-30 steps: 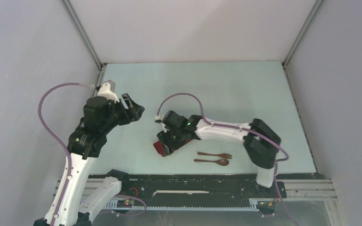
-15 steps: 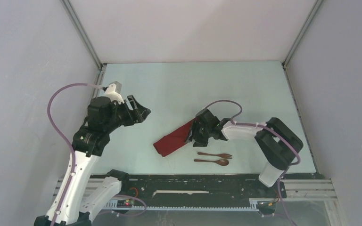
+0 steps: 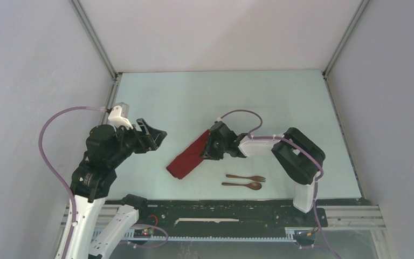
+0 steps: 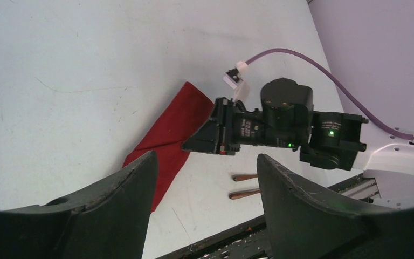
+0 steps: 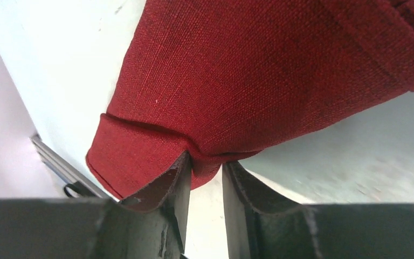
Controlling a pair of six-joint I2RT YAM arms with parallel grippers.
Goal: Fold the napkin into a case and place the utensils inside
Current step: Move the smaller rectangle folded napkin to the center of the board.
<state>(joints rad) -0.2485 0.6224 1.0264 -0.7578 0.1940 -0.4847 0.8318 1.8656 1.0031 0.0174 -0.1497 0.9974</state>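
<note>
The dark red napkin [image 3: 186,159] lies as a narrow folded strip, the case, slanting from near left to far right. It also shows in the left wrist view [image 4: 170,132] and fills the right wrist view [image 5: 280,70]. My right gripper [image 3: 209,147] is shut on the strip's far right end; its jaws pinch a fold of cloth [image 5: 207,162]. The brown fork [image 3: 246,177] and spoon [image 3: 242,185] lie side by side in front of the right gripper, apart from the cloth. My left gripper [image 3: 159,135] is open and empty, raised left of the cloth [image 4: 206,156].
The pale table [image 3: 259,102] is walled at the back and both sides. A black rail [image 3: 221,208] runs along its near edge, just in front of the utensils. The right arm's purple cable [image 3: 237,113] loops above its wrist.
My right gripper has moved along the cloth to its far right end, then shifted it back and left. My left arm has pulled back a little, still open.
</note>
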